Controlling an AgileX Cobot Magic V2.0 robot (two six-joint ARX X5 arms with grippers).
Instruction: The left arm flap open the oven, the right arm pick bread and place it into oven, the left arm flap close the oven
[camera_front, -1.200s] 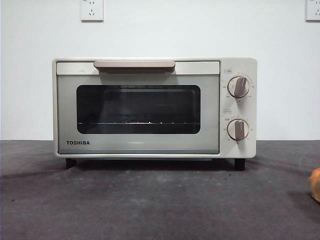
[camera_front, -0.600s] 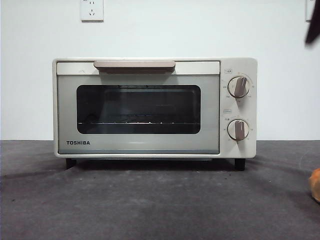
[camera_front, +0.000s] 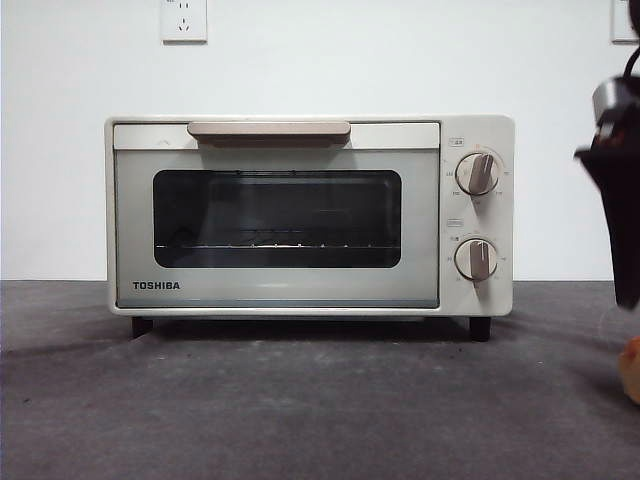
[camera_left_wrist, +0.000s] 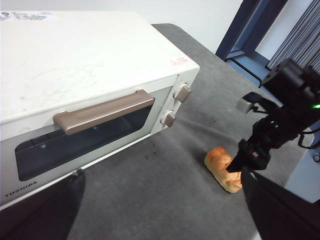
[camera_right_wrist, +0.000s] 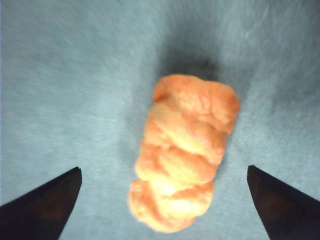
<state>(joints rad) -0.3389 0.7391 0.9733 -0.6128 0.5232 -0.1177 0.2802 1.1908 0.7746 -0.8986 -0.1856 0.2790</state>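
1. While the oven (camera_front: 308, 215) door is shut, the right arm (camera_front: 612, 190) has just come down over the bread (camera_right_wrist: 182, 150), jaws spread wide.
2. Bread lies on the table (camera_front: 300, 400), beside the oven.
3. Left arm (camera_left_wrist: 165, 210) waits, jaws apart; the door should open first, I think.

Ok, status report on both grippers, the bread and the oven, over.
Right gripper open, above bread. Left gripper open, waiting near oven. Oven door shut. Nothing blocking bread.

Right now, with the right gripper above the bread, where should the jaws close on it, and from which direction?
Probably from straight above, across the narrow middle of the bread. It lies flat on the grey table, long and lumpy, and the right gripper already hangs open over it, one jaw on each long side. Closing there spans its short width.
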